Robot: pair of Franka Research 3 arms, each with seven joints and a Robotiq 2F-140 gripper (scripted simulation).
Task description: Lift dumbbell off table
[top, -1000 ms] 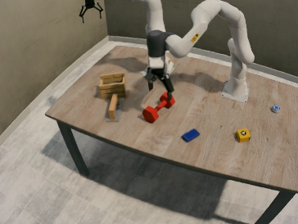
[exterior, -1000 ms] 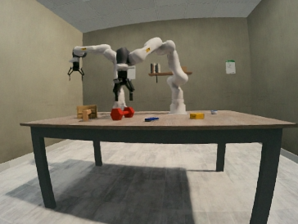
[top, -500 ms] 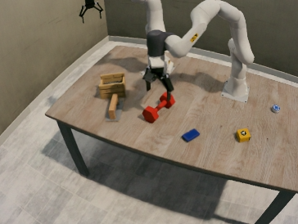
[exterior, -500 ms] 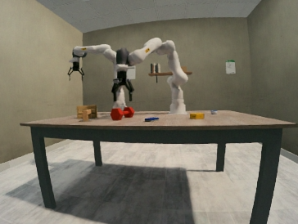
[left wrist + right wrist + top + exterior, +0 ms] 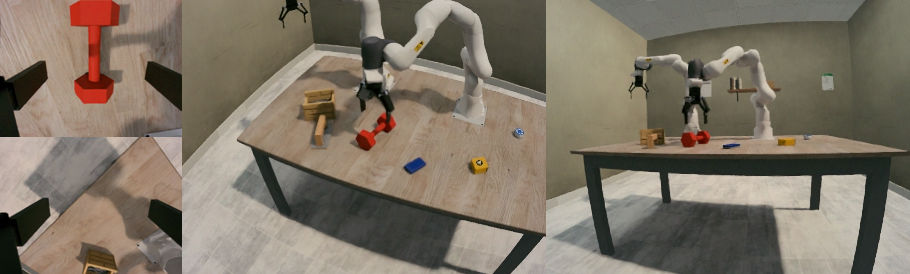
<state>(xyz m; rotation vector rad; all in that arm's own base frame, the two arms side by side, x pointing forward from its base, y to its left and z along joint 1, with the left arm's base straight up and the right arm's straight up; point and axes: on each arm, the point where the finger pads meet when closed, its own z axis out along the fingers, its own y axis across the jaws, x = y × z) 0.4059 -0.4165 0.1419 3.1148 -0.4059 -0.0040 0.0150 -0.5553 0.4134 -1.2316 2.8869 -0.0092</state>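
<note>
Had the left gripper wide, with nothing between its fingers, above the red dumbbell. Found the dumbbell lying on the table, near the centre of the top view and left of centre in the exterior one. Judged it stiff, probably heavy for its size, hardly fragile, perhaps slick along the smooth bar. Looked best to take mid-bar, between the heads, fingers closing across; off-centre, could have tipped or swung. Seemed to need a small shift toward the upper part of the left wrist view, away from the lower head, then a drop.

Saw a wooden crate and wood-handled tool to its left in the top view, a blue block lower right, a yellow cube farther right. Spotted nothing blocking the bar. Had the right gripper wide too, upper left, well apart.
</note>
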